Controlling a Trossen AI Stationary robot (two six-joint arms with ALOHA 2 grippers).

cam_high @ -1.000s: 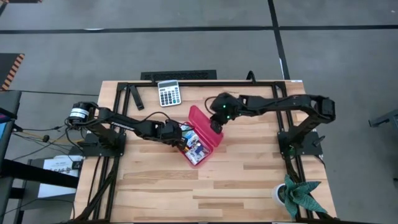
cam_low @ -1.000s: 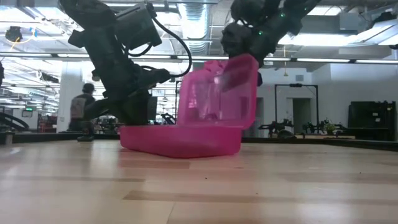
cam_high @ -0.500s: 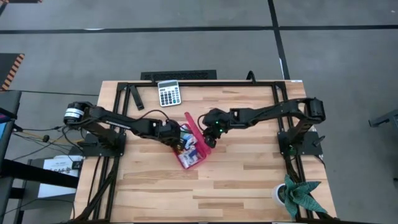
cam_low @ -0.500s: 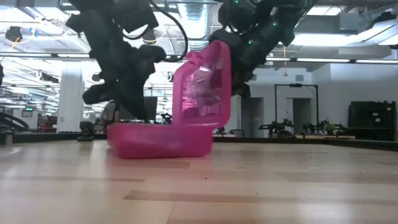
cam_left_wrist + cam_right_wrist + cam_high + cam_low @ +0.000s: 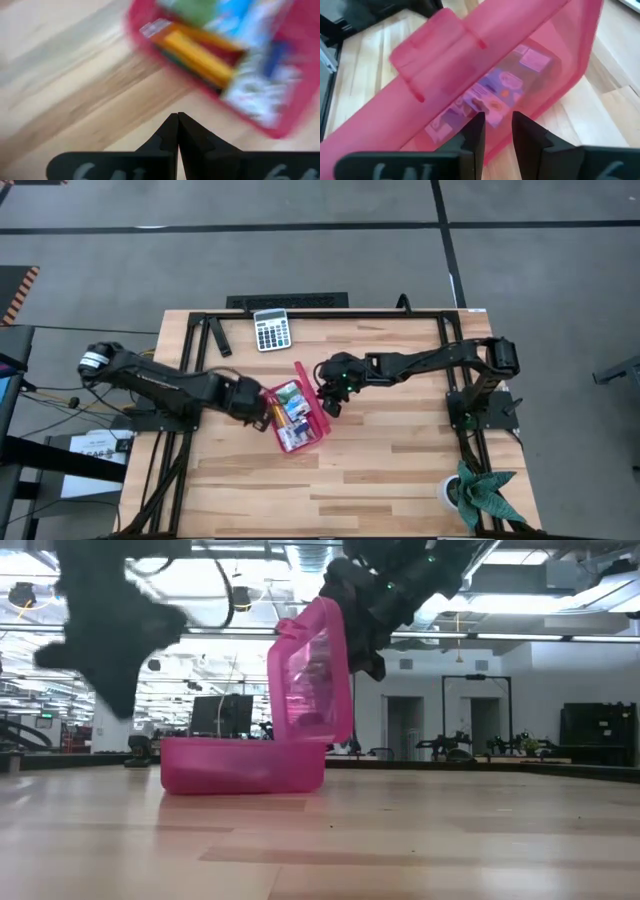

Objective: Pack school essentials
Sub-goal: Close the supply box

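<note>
The red translucent case (image 5: 297, 428) lies on the table on its base (image 5: 240, 765), with its lid (image 5: 312, 670) standing up and tipped a little over the base. Inside are orange and yellow pencils (image 5: 197, 52), something green and printed blue-white packs. My right gripper (image 5: 328, 398) is at the lid's outer face, on the case's right side, with its fingers a little apart (image 5: 498, 125). My left gripper (image 5: 262, 405) is shut (image 5: 177, 117) and hovers just left of the case, touching nothing. Scissors and pen cannot be made out. My right gripper has its fingertips (image 5: 472, 127) against the outer face of the raised lid (image 5: 505, 85), coming at it from the table's right and slanting down. It pushes rather than pinches. The lid stands on its hinge edge, leaning over the base, which lies on the table.
A grey-white calculator (image 5: 271, 330) lies near the far edge, beside a black bar (image 5: 290, 301). A potted plant (image 5: 480, 495) stands at the near right corner. Black frame rails run along the table's left, right and far sides. Bare wood shows toward the near edge.
My right gripper has moved toward the table's left, swinging the lid from leaning open to the right to upright and tipped over the base. The case has slid left and nearer and turned a little. My left gripper has drawn back from the case toward the left edge.
</note>
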